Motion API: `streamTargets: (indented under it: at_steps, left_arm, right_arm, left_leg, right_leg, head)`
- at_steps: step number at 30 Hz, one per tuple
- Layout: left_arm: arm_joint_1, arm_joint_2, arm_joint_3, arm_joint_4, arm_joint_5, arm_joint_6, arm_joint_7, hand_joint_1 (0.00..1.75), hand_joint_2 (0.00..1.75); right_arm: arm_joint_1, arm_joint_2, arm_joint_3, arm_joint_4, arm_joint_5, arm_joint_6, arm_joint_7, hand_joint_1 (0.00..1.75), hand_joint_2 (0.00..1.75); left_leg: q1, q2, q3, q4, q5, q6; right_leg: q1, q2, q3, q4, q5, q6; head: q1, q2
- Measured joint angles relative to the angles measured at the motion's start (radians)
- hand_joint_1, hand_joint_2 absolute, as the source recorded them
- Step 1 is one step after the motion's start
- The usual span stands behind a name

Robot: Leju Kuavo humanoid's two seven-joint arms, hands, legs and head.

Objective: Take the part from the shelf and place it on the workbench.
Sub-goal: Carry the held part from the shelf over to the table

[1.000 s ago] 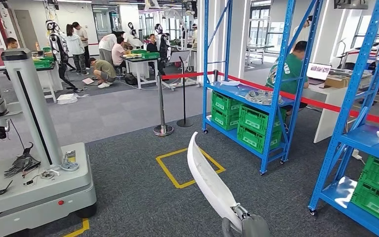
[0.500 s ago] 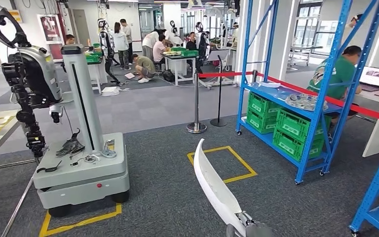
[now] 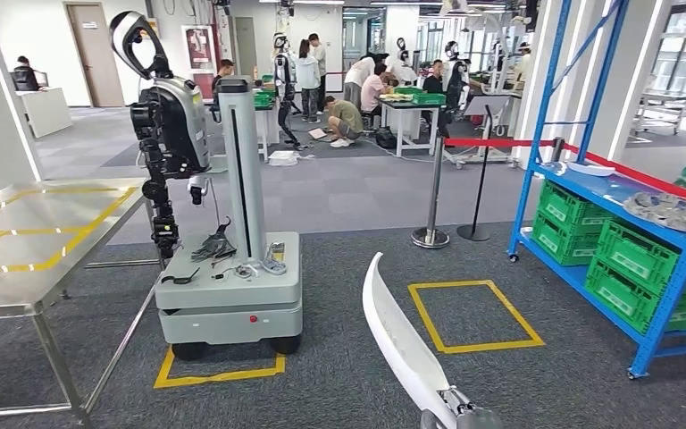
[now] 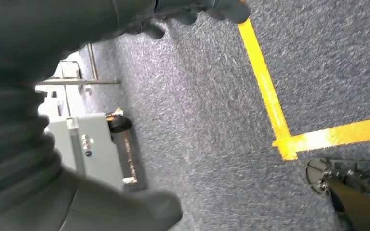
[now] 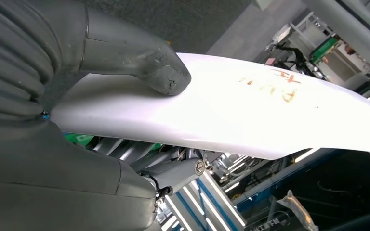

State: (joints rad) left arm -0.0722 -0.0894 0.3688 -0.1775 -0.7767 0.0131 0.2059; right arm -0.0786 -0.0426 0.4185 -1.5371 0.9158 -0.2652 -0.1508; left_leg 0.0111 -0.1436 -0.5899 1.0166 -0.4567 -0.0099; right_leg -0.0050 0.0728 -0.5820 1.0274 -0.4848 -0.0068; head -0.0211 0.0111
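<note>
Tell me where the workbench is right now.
In the head view the workbench is the steel table with yellow tape lines at the left edge, just left of the grey wheeled robot base. The white part is in the right hand.

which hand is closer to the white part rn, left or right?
Right. The right hand holds the white part, thumb pressed on its upper face. The left hand hangs low over the carpet, apart from the part.

Right hand point(image 5: 125, 115) gripping white part point(image 5: 231, 113), thumb on top
</note>
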Motion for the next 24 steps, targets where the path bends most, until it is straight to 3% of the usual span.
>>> streamTargets:
  at_steps: [2, 4, 6, 7, 9, 11, 12, 14, 16, 17, 18, 19, 21, 22, 24]
  left_arm:
    - [0.0, -0.001, 0.001, 0.001, -0.01, -0.01, -0.004, 0.0, 1.75]
    - [-0.006, -0.002, 0.002, 0.001, -0.01, -0.019, -0.009, 0.0, 1.75]
    - [-0.021, -0.006, 0.013, 0.0, 0.036, -0.034, -0.028, 0.0, 1.75]
    - [-0.029, -0.007, 0.022, 0.0, 0.069, -0.043, -0.041, 0.0, 1.75]
    - [-0.036, -0.009, 0.038, 0.0, 0.117, -0.053, -0.059, 0.0, 1.75]
    - [-0.038, -0.009, 0.043, 0.0, 0.126, -0.054, -0.062, 0.0, 1.75]
    - [-0.039, -0.01, 0.06, 0.0, 0.149, -0.055, -0.071, 0.0, 1.75]
    - [-0.045, -0.013, 0.122, -0.001, 0.2, -0.056, -0.096, 0.0, 1.75]
    - [-0.046, -0.015, 0.18, -0.001, 0.224, -0.05, -0.106, 0.0, 1.75]
    - [-0.042, -0.015, 0.193, -0.001, 0.227, -0.046, -0.1, 0.0, 1.75]
    - [-0.037, -0.014, 0.203, -0.001, 0.238, -0.044, -0.092, 0.0, 1.75]
    - [-0.031, -0.012, 0.217, -0.001, 0.261, -0.046, -0.085, 0.0, 1.75]
    - [-0.02, -0.01, 0.261, -0.001, 0.336, -0.053, -0.08, 0.0, 1.75]
    - [-0.016, -0.01, 0.29, -0.001, 0.378, -0.054, -0.082, 0.0, 1.75]
    - [-0.011, -0.01, 0.351, -0.001, 0.448, -0.045, -0.088, 0.0, 1.75]
  right_arm:
    - [0.004, 0.001, -0.005, -0.013, 0.004, 0.001, 0.0, 1.75, 1.75]
    - [0.007, 0.002, -0.008, -0.026, 0.007, 0.0, -0.002, 1.75, 1.75]
    - [0.014, 0.002, -0.01, -0.033, 0.009, -0.001, -0.003, 1.75, 1.75]
    - [0.018, 0.002, -0.012, -0.034, 0.009, -0.002, -0.003, 1.75, 1.75]
    - [0.023, 0.001, -0.014, -0.035, 0.009, -0.004, -0.003, 1.75, 1.75]
    - [0.024, 0.001, -0.015, -0.035, 0.009, -0.005, -0.003, 1.75, 1.75]
    - [0.025, 0.001, -0.015, -0.034, 0.008, -0.007, -0.005, 1.75, 1.75]
    - [0.026, 0.001, -0.016, -0.033, 0.002, -0.014, -0.013, 1.75, 1.75]
    - [0.023, 0.001, -0.016, -0.033, -0.005, -0.02, -0.018, 1.75, 1.75]
    - [0.021, 0.001, -0.015, -0.033, -0.006, -0.021, -0.018, 1.75, 1.75]
    - [0.02, 0.002, -0.015, -0.033, -0.007, -0.022, -0.017, 1.75, 1.75]
    - [0.018, 0.002, -0.014, -0.033, -0.007, -0.023, -0.015, 1.75, 1.75]
    - [0.02, 0.001, -0.015, -0.033, -0.007, -0.028, -0.012, 1.75, 1.75]
    - [0.024, -0.001, -0.017, -0.033, -0.006, -0.031, -0.011, 1.75, 1.75]
    - [0.036, -0.004, -0.02, -0.033, -0.004, -0.034, -0.005, 1.75, 1.75]
  left_leg:
    - [0.003, -0.016, -0.008, -0.005, 0.004, -0.015]
    - [-0.002, 0.03, -0.025, 0.024, -0.017, -0.023]
    - [-0.004, 0.104, -0.073, 0.131, -0.079, -0.03]
    - [-0.002, 0.123, -0.101, 0.19, -0.108, -0.034]
    - [0.0, 0.132, -0.132, 0.256, -0.136, -0.037]
    - [0.001, 0.132, -0.136, 0.265, -0.139, -0.038]
    - [0.003, 0.134, -0.134, 0.266, -0.133, -0.04]
    - [0.007, 0.172, -0.07, 0.152, -0.071, -0.043]
    - [0.007, 0.208, -0.002, 0.025, -0.014, -0.03]
    - [0.005, 0.21, 0.0, 0.013, -0.013, -0.019]
    - [0.005, 0.196, -0.001, 0.013, -0.012, -0.011]
    - [0.006, 0.184, -0.001, 0.012, -0.01, -0.004]
    - [0.01, 0.159, 0.002, 0.009, -0.004, 0.008]
    - [0.01, 0.145, 0.0, 0.01, -0.002, 0.012]
    - [0.008, 0.114, -0.005, 0.011, 0.0, 0.017]
  right_leg:
    - [0.0, -0.025, 0.007, -0.01, 0.007, -0.01]
    - [-0.004, -0.051, 0.018, -0.028, 0.016, -0.023]
    - [-0.004, -0.081, 0.022, -0.036, 0.018, -0.031]
    - [-0.003, -0.095, 0.023, -0.035, 0.017, -0.033]
    - [-0.002, -0.11, 0.022, -0.034, 0.015, -0.034]
    - [-0.002, -0.113, 0.022, -0.034, 0.015, -0.034]
    - [-0.003, -0.121, 0.022, -0.033, 0.014, -0.033]
    - [-0.004, -0.154, 0.022, -0.019, 0.004, -0.02]
    - [-0.001, -0.19, 0.023, -0.004, -0.009, -0.001]
    - [0.0, -0.203, 0.026, -0.001, -0.012, 0.007]
    - [-0.002, -0.207, 0.028, -0.002, -0.014, 0.014]
    - [-0.005, -0.191, 0.029, 0.003, -0.022, 0.021]
    - [-0.011, -0.13, 0.006, 0.064, -0.065, 0.031]
    - [-0.012, -0.1, -0.023, 0.127, -0.098, 0.033]
    - [-0.011, -0.08, -0.088, 0.255, -0.145, 0.032]
  head:
    - [0.0, 0.0]
    - [-0.001, 0.0]
    - [-0.003, 0.0]
    - [-0.003, 0.0]
    - [-0.003, 0.0]
    - [-0.003, 0.0]
    - [-0.003, 0.0]
    - [-0.003, 0.0]
    - [-0.002, 0.0]
    - [-0.002, 0.0]
    - [-0.002, 0.0]
    - [-0.002, 0.0]
    - [0.001, 0.0]
    - [0.002, 0.0]
    - [0.002, 0.0]
